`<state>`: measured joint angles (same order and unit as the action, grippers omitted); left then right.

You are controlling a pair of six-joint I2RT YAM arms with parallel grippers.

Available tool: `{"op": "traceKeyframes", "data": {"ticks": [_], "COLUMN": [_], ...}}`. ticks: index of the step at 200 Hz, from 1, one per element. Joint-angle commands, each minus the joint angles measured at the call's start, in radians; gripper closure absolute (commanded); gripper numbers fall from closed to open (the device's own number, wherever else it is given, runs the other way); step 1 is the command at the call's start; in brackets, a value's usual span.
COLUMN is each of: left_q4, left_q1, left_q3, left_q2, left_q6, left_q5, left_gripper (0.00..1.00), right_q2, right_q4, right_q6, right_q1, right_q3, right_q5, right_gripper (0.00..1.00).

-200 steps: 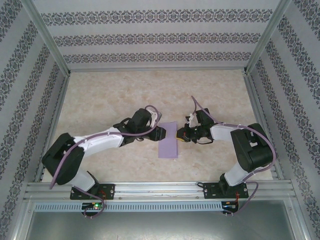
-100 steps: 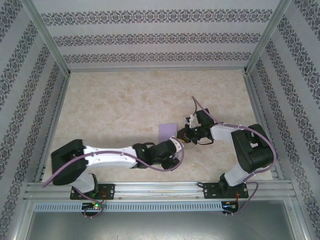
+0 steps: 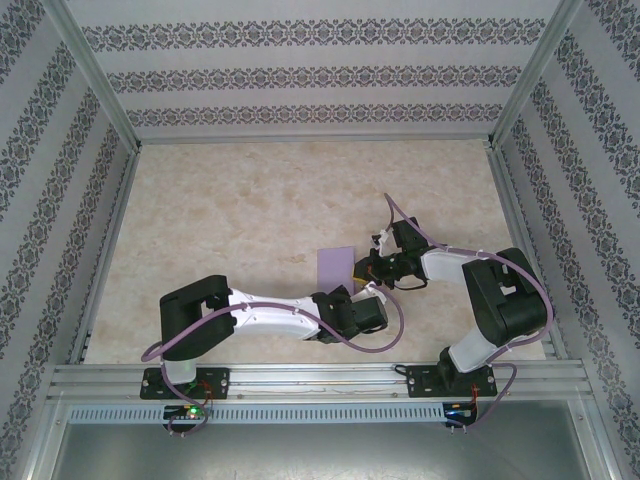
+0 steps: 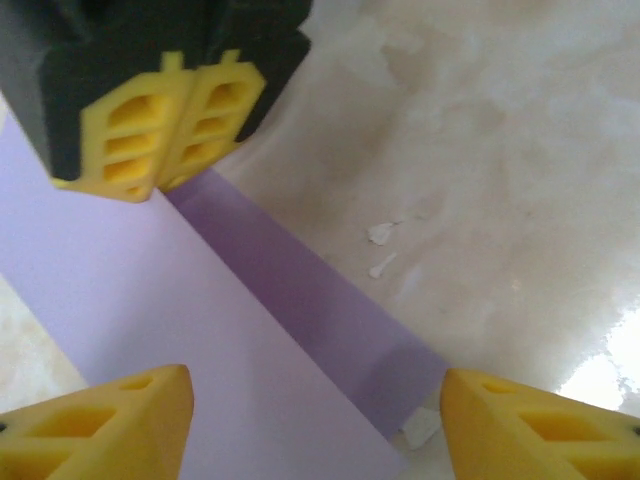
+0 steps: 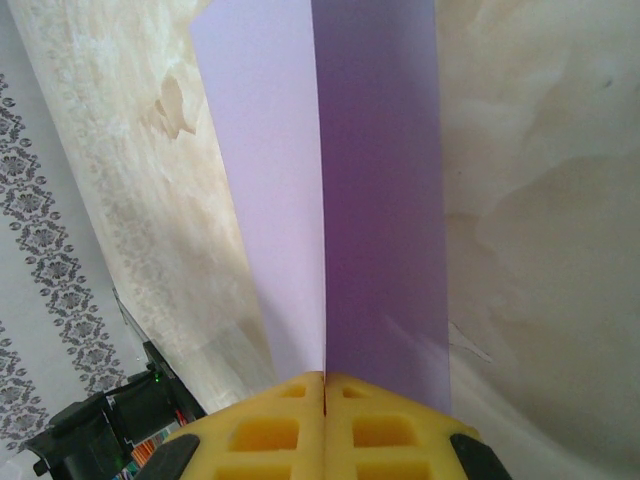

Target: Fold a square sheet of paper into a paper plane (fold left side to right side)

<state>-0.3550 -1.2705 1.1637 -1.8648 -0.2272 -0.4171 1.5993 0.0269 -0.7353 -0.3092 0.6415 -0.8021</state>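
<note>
My left gripper (image 4: 315, 425) stands partly open with its yellow fingertips (image 4: 110, 420) well apart. It holds nothing and hangs over the near end of the square sheet of paper (image 3: 335, 264). The lavender sheet lies near the middle of the table (image 3: 250, 210), between my two arms, and shows as a pale panel beside a darker one, meeting along a straight line. My right gripper (image 5: 325, 415) is closed tight, pads pressed together, with its tips on the sheet where that line ends. I cannot tell whether the paper is nipped between the pads or only pinned under them. A few white scraps (image 4: 380, 235) lie on the table just beside the sheet's darker edge.
</note>
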Motion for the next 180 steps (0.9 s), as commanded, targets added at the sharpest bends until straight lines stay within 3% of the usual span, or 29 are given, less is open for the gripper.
{"op": "traceKeyframes", "data": {"ticks": [1, 55, 78, 99, 144, 180], "left_q4": [-0.052, 0.002, 0.012, 0.017, 0.138, 0.318], "left_q1": [-0.012, -0.010, -0.004, 0.014, 0.119, 0.257], "left_q3": [0.021, -0.020, -0.031, -0.039, -0.128, -0.238], "left_q2": [-0.014, 0.035, 0.051, 0.072, 0.169, 0.221], "left_q6": [0.014, 0.013, 0.005, -0.004, -0.072, -0.194], "left_q5": [-0.055, -0.023, 0.001, 0.044, 0.327, 0.643], "left_gripper": [0.42, 0.81, 0.91, 0.97, 1.00, 1.00], "right_q2": [-0.014, -0.004, -0.017, -0.051, -0.191, -0.323], "right_q4": [0.015, 0.028, 0.030, 0.030, 0.083, 0.170], "right_q6": [0.001, 0.019, 0.025, 0.036, 0.096, 0.167], "right_q1": [0.012, 0.016, 0.016, 0.020, 0.069, 0.118], "right_q3": [0.006, 0.012, 0.018, 0.024, 0.001, -0.059], "right_q5": [-0.006, 0.004, 0.003, 0.005, 0.072, 0.114], "right_gripper": [1.00, 1.00, 1.00, 0.93, 0.75, 0.75]}}
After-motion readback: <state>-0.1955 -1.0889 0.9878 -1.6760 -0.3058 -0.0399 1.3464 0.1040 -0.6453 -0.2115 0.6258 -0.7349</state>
